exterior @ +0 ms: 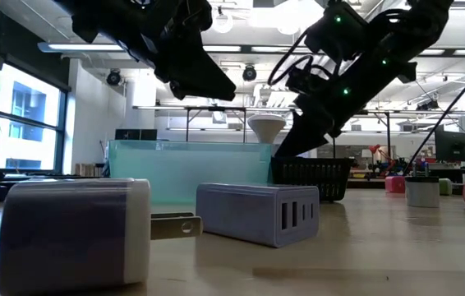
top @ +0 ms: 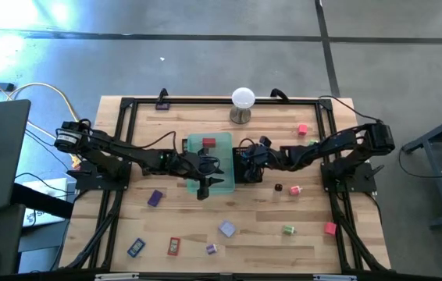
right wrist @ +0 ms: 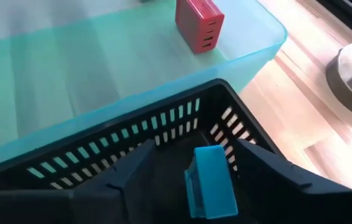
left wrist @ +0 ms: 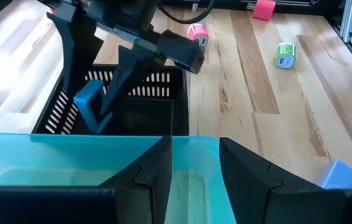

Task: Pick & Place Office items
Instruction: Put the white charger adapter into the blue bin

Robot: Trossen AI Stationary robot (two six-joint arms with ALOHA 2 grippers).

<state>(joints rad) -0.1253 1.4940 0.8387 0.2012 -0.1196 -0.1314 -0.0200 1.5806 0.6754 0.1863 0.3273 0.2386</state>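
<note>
Green tray (top: 222, 186): held one red block (right wrist: 199, 23) near its far end; nothing else showed in it.
Mesh tray (left wrist: 154, 106): sat touching the green tray's right side; no item visibly lying in it yet, though its floor was partly hidden.
Right gripper (right wrist: 194, 163): hung over the mesh tray with a blue piece (right wrist: 212, 182) between its fingers, which stood part-way apart; the piece looked loose in the gap (released or still pinched, I could not tell).
Left gripper (left wrist: 194, 163): over the near edge of the green tray, fingers set narrow with nothing between them.
Loose on table, left and front: purple block (top: 155, 197), blue item (top: 136, 247), red item (top: 173, 247), lavender charger (top: 226, 229), small purple bit (top: 212, 248).
Loose on table, right: pink cube (top: 302, 129), dark bit (top: 279, 188), pink roll (top: 295, 190), green roll (top: 288, 229), red-pink block (top: 329, 228).
Done: one item trayed, a second about to land.
Left: about ten pieces spread well apart, so the job was judged early (most picks remained on both sides).
</note>
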